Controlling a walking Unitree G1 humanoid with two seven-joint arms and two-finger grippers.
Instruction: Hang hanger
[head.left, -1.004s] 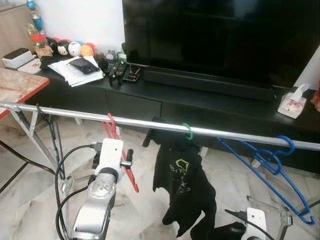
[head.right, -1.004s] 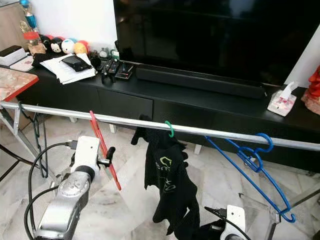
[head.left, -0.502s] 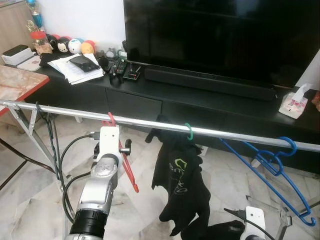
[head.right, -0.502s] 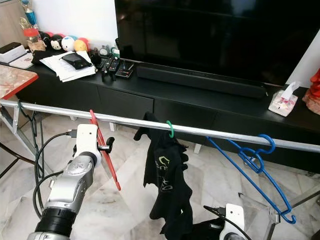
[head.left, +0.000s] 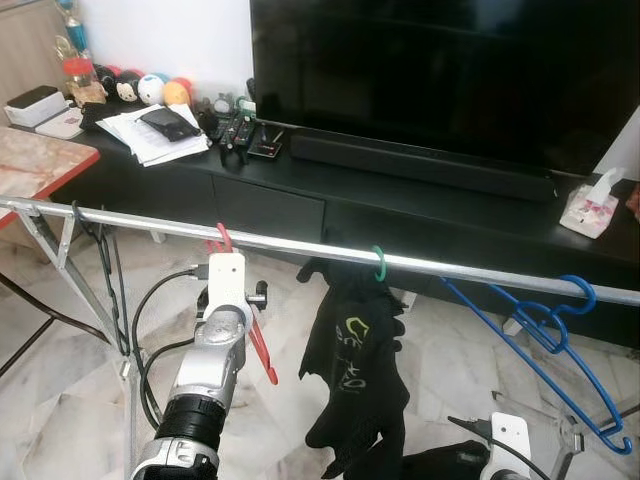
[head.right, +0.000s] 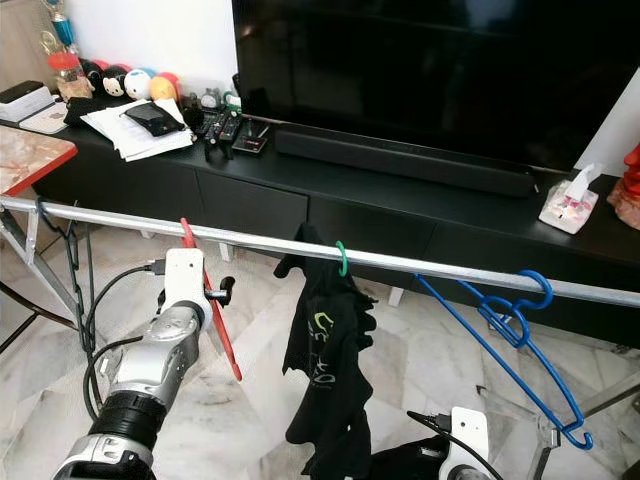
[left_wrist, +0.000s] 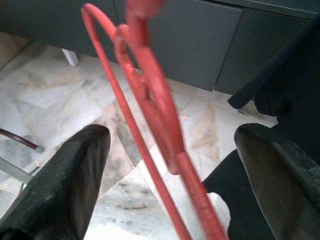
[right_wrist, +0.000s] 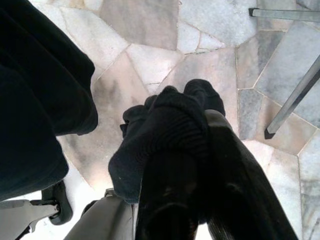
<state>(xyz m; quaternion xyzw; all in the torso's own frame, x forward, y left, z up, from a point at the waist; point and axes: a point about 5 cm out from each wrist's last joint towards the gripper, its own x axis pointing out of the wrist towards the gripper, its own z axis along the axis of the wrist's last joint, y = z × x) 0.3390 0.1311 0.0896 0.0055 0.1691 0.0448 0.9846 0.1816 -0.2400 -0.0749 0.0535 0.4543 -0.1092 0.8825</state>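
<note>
Pinching a fold of black cloth (right_wrist: 165, 135), right gripper (right_wrist: 185, 165) low over the marble floor (head.left: 60, 400), left gripper (left_wrist: 165, 165) spread around the red hanger (head.left: 255, 335) hooked on the metal rail (head.left: 150, 225), black garment (head.left: 355, 370) on a green hook (head.left: 378, 262), blue hanger (head.left: 545, 330) beyond.

- Your left arm is hiding part of the red hanger (head.left: 262, 345).
- The picture's edge is cutting off the rail (head.left: 480, 271) at both ends.
- Black cloth (right_wrist: 165, 130) is covering your right gripper's (right_wrist: 200, 150) fingertips.
</note>
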